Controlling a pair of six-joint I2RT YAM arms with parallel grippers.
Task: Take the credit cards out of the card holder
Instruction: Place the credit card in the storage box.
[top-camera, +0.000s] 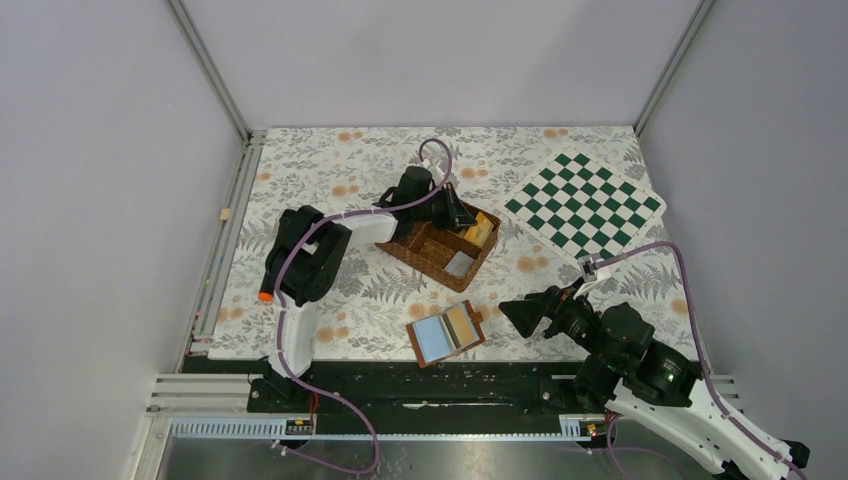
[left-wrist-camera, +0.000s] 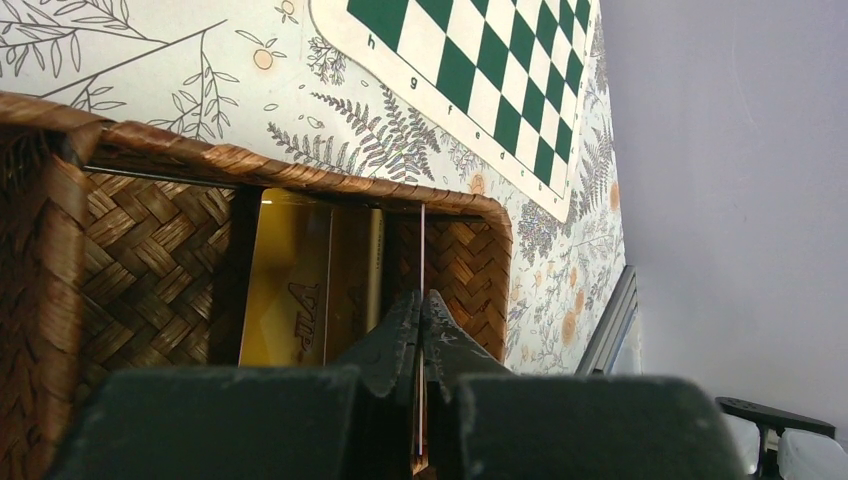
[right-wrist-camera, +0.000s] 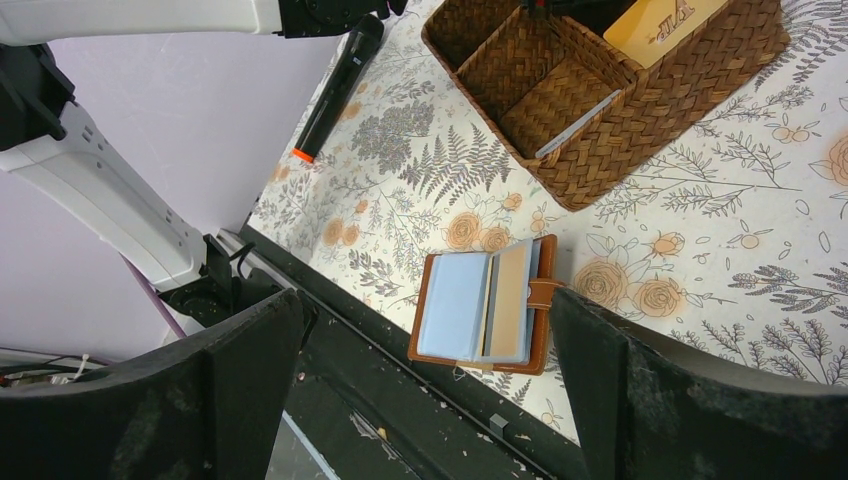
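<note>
The brown card holder (top-camera: 447, 333) lies open near the table's front edge, with blue-grey pockets and a tan leaf; it also shows in the right wrist view (right-wrist-camera: 490, 300). My left gripper (top-camera: 455, 210) is over the woven basket (top-camera: 440, 245), shut (left-wrist-camera: 422, 305) on a thin credit card (left-wrist-camera: 423, 250) seen edge-on, inside the basket's end compartment. A yellow-gold credit card marked VIP (left-wrist-camera: 290, 290) stands in that compartment beside it, and shows from above too (top-camera: 483, 230). My right gripper (top-camera: 515, 312) is open and empty, just right of the card holder and above it (right-wrist-camera: 425, 305).
A grey card (top-camera: 460, 263) lies in the basket's near compartment. A green-and-white chessboard mat (top-camera: 585, 200) lies at the back right. The black front rail (right-wrist-camera: 400, 380) runs just below the card holder. The left arm's white links (top-camera: 300, 260) span the left side.
</note>
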